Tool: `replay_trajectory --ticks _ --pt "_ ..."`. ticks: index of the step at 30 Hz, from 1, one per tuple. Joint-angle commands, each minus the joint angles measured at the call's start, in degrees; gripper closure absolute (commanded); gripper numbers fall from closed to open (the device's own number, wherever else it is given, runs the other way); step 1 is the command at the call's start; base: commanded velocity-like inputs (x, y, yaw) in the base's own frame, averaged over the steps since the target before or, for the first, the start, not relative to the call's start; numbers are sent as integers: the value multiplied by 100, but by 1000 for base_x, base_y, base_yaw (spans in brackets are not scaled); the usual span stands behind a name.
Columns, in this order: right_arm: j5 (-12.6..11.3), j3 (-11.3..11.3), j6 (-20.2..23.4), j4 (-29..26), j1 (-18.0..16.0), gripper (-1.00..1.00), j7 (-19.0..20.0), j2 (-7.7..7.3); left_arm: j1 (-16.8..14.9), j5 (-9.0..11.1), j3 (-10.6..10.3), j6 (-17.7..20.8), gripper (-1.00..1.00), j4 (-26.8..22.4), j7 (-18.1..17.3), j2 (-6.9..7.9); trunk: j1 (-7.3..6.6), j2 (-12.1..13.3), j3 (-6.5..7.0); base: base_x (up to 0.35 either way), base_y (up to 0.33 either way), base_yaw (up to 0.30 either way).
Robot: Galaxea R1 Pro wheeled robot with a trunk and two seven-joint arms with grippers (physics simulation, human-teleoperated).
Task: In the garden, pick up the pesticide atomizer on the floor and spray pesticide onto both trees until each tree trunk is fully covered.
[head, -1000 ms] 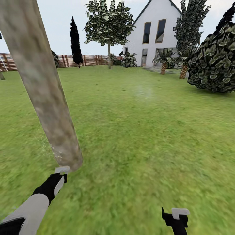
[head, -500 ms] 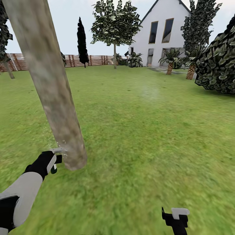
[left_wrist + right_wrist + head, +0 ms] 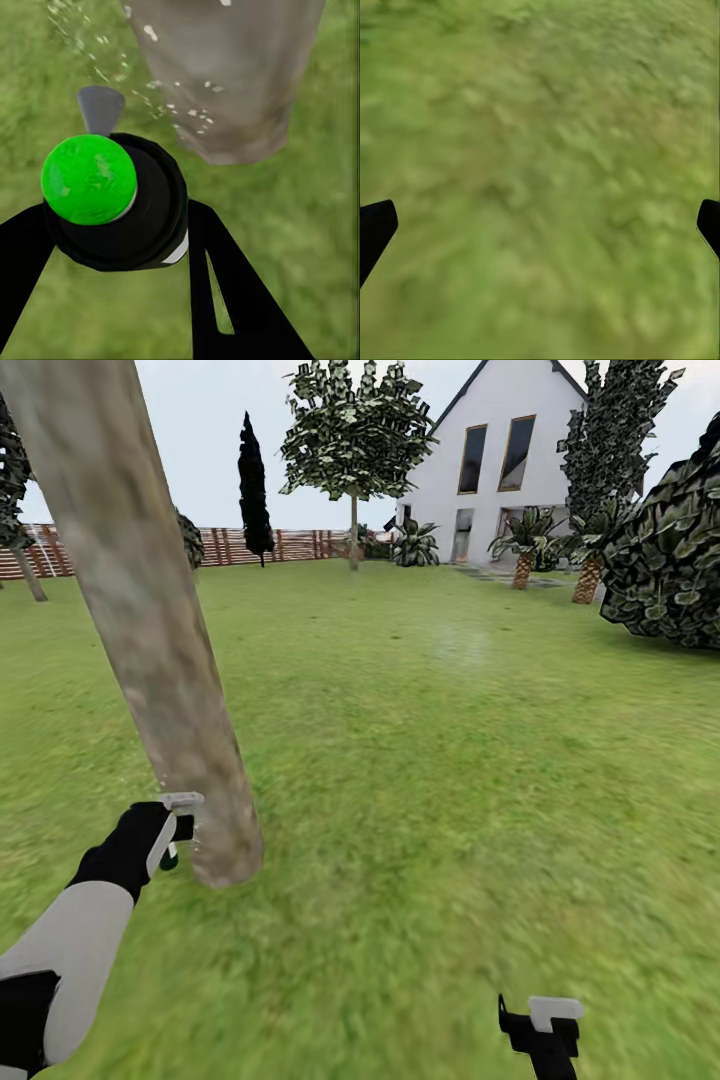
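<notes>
Black, green-capped pesticide atomizer (image 3: 112, 202) is gripped by the left end effector (image 3: 172, 828), held just beside the base of the thick pale grey-brown tree trunk (image 3: 150, 630). Whitish pesticide specks (image 3: 176, 105) are seen on the bark. The right end effector (image 3: 545, 1028) is spread open, empty, above the green grass floor (image 3: 547, 165). A white gabled house (image 3: 500, 470) is set far behind.

- Head camera looks forward and down over the lawn (image 3: 450, 760), tree trunk (image 3: 150, 630) near left, house (image 3: 500, 460) far off.
- Left wrist camera sits close to that same tree trunk (image 3: 225, 75).
- Right wrist camera faces straight onto the lawn (image 3: 540, 180), close up.
</notes>
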Motion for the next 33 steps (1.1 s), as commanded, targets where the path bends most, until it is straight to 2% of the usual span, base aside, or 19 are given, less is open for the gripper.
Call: replay_trajectory --ticks 1,8,14,18,23,29,31,33 --pt "0 0 0 0 0 -100 0 0 15 -6 -2 6 100 -5 6 -2 0 0 0 184 -215 0" --pt "0 0 0 0 0 -100 0 3 25 -16 8 0 100 69 9 18 0 0 0 70 -259 15" --pt "0 0 0 0 0 -100 0 9 55 -29 49 -8 100 96 68 104 0 0 0 33 -271 243" --pt "0 0 0 0 0 -100 0 9 194 -33 31 -16 100 95 98 101 0 0 0 211 -204 220" --pt "0 0 0 0 0 -100 0 0 431 -39 31 -32 100 97 105 101 0 0 0 240 -185 20" --pt "0 0 0 0 0 -100 0 0 473 -41 11 -44 100 94 119 77 0 0 0 191 -217 0" --pt "0 0 0 0 0 -100 6 0 488 -42 50 -38 100 93 124 124 0 0 0 161 -234 0" --pt "0 0 0 0 0 -100 5 7 498 -42 66 -35 100 96 131 285 0 0 0 150 -240 65"
